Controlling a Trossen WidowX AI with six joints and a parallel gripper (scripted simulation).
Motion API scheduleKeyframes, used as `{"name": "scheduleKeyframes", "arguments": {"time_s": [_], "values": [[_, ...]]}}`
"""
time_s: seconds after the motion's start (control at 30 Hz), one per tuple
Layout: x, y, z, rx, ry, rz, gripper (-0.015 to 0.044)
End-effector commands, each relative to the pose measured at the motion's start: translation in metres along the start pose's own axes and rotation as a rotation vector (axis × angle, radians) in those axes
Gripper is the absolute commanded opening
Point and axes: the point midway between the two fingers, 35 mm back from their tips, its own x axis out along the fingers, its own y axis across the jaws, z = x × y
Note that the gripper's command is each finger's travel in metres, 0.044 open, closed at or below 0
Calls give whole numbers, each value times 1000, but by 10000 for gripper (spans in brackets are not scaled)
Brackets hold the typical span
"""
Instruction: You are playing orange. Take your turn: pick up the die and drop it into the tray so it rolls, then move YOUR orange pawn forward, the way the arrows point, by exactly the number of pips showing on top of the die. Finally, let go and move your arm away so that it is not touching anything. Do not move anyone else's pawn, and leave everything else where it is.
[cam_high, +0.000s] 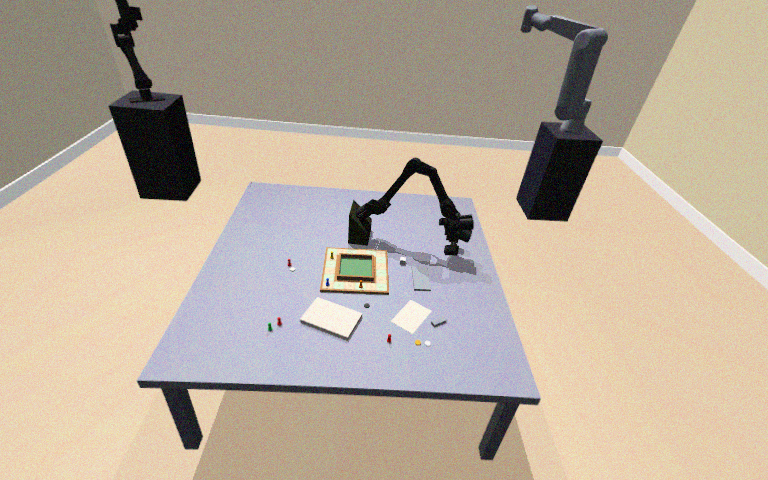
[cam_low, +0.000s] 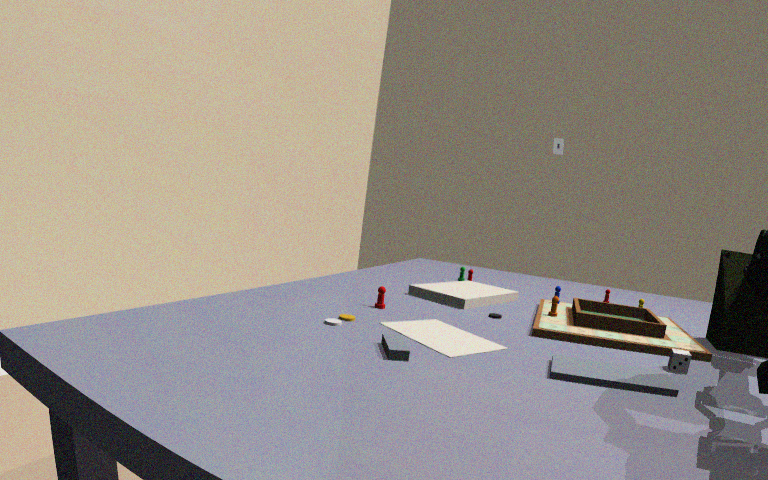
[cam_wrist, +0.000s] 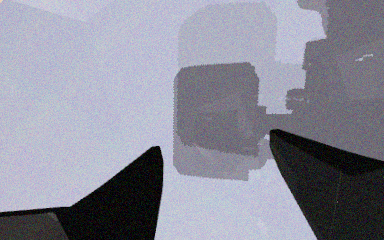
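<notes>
The white die lies on the table to the right of the game board in the top view, beside a flat grey slab. The orange pawn stands upright on the near side of the board. The tray in the board's middle has a green floor and shows nothing in it. My gripper is open and empty, pointing down above the table to the right of the die in the top view. In the wrist view only table and shadow show between the fingers.
A blue pawn and a yellow pawn stand on the board. The grey slab, a white sheet, a white block, a dark block and a red pawn are on the table.
</notes>
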Motion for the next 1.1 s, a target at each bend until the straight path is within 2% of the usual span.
{"name": "scheduleKeyframes", "arguments": {"time_s": [0.0,0.37,0.53,0.63,0.93,1.07], "values": [[-24,-42,-27,216,51,-104,275],[-118,-140,-122,911,55,-425,275],[-152,-147,-171,1260,16,-504,275],[-159,-144,-184,1371,3,-512,275],[-158,-143,-186,1371,3,-512,275],[-146,-147,-190,1371,2,-511,275]]}}
